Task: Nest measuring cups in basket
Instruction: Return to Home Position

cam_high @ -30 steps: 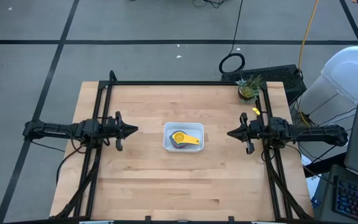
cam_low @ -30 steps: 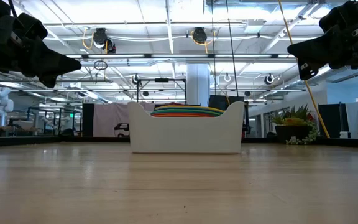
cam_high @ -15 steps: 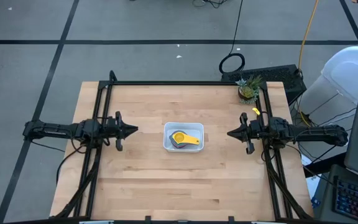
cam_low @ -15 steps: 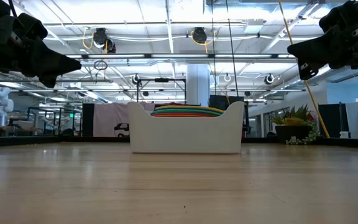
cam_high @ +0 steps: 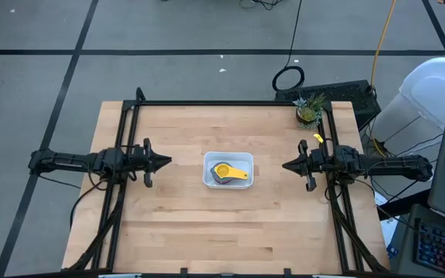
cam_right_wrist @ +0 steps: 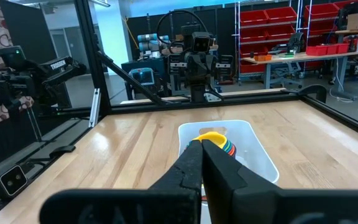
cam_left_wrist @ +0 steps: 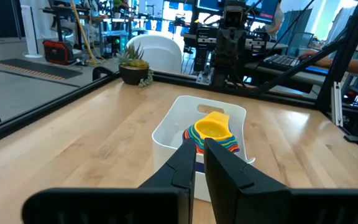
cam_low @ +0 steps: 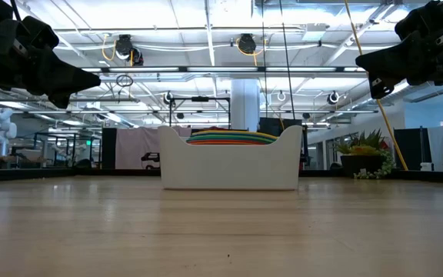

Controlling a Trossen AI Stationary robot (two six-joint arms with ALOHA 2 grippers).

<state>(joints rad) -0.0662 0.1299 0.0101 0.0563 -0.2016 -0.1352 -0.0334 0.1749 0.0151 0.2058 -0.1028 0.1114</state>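
Observation:
The white basket (cam_high: 207, 176) rests on its flat bottom at the table's middle. Inside it sit the measuring cups (cam_high: 225, 171), stacked one in another with the yellow one (cam_left_wrist: 213, 126) on top; coloured rims show in the low view (cam_low: 231, 138). My left gripper (cam_high: 167, 161) hovers level above the table's left side, pointing at the basket, shut on nothing. My right gripper (cam_high: 286, 165) hovers level at the right side, also shut and pointing at the basket. Both stand well apart from the basket (cam_right_wrist: 258, 150).
A small potted plant (cam_high: 308, 110) stands at the table's far right corner. A black frame (cam_high: 222, 103) runs along the far edge and both sides. Bare wood lies between each gripper and the basket and across the near half.

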